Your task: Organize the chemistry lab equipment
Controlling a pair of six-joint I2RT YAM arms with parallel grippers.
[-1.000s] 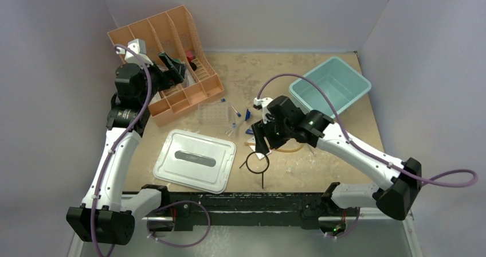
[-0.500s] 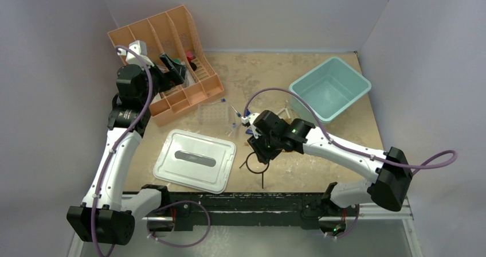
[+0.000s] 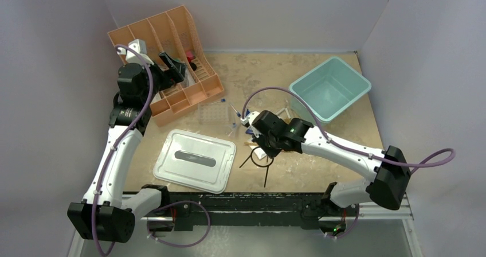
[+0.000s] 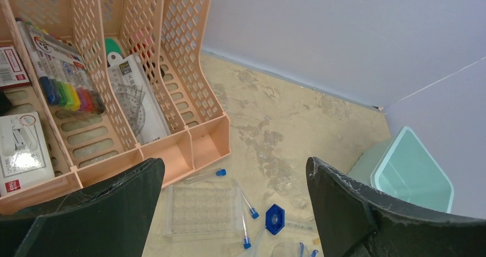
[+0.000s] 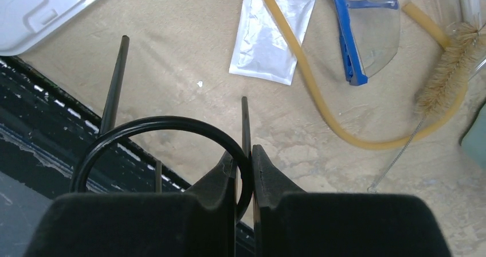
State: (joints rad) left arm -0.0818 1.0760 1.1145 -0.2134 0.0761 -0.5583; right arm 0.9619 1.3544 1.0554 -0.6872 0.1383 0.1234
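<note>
Where right claw [image 5: 243, 159] pinches, black wire ring [image 5: 166, 120] thin, round.

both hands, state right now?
Left hand: open, holding nothing.
Right hand: closed on the black wire ring, pinching its rim.

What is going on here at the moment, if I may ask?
The robot is tidying lab equipment. Its right end effector is pinched shut on the black wire ring near the front edge of the table. The left end effector hangs open over the peach organizer. The tube rack, hose and goggles lie loose on the table.
</note>
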